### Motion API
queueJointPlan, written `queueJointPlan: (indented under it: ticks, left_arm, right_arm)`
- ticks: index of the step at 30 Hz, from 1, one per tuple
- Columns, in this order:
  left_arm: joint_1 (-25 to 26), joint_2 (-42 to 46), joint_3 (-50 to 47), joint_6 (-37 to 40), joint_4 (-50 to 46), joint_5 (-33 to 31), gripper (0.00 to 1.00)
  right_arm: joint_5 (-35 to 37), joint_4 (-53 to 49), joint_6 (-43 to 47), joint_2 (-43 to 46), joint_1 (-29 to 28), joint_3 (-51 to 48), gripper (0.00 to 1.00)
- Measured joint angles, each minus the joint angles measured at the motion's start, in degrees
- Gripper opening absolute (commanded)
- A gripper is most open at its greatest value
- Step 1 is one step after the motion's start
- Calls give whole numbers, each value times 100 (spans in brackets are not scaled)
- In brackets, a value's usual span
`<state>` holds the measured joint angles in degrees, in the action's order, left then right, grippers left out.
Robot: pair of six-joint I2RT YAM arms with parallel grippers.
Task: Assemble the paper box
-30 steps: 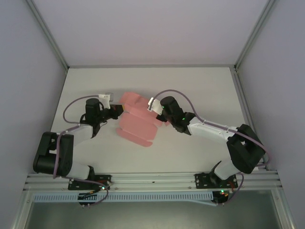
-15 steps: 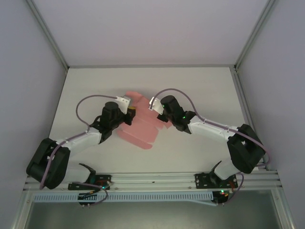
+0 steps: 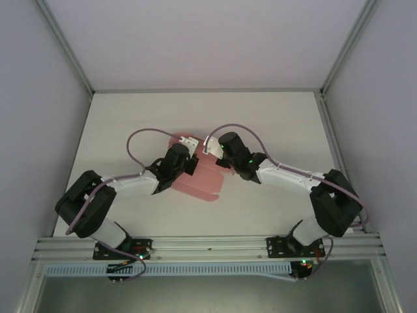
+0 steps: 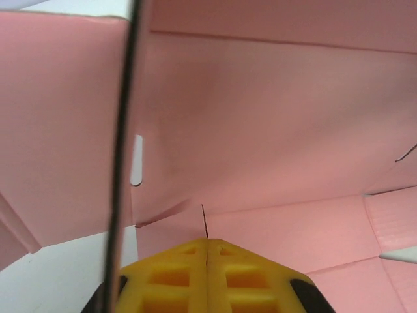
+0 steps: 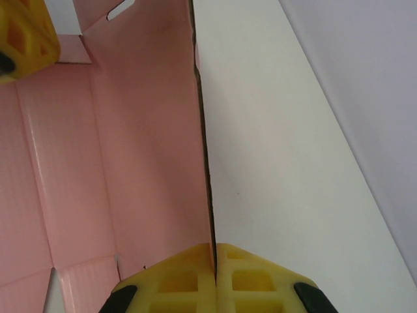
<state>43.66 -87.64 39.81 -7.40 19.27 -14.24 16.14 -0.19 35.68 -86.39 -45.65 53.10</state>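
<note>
Pink card of the paper box (image 3: 207,182) lies partly folded on the white worktop (image 3: 280,124), near its middle, between the two arms. The left end effector (image 4: 206,251) has its yellow fingers pressed together low over the card's inner face, and a thin card edge runs into their seam. The right end effector (image 5: 214,257) is likewise closed, pinching an upright wall of the box seen edge-on. Pink panels lie to that wall's left and bare worktop to its right.
</note>
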Motion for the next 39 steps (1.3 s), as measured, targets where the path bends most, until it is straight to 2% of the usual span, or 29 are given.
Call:
queueJointPlan:
  ticks: [2,4,11,15,19,25,33,39]
  left_arm:
    - [-4,26,-9,-74,-4,-55,38]
    - [-17,173,-92,-186,-48,-76,60]
    - [-278,1633,-444,-660,-520,-129,100]
    - [-588,2479,-579,-911,-828,-170,100]
    - [-1130,2872,-592,-1217,-1189,-186,100]
    - [-1692,2916,-592,-1484,-1687,-184,100]
    - [-2120,2791,-592,-1700,-1847,-63,100]
    - [-2232,2601,-592,-1753,-1976,186,100]
  right_arm:
    - [48,15,85,0,-11,-9,0]
    - [146,55,203,0,-26,-24,0]
    - [546,424,809,0,-129,-184,0]
    - [673,632,1060,0,-157,-188,0]
    - [892,1147,1381,-68,-284,-343,0]
    - [1502,2203,2194,-584,-595,-697,0]
    - [1521,2347,2437,-769,-669,-710,0]
    - [1670,2695,2564,-1158,-730,-726,0]
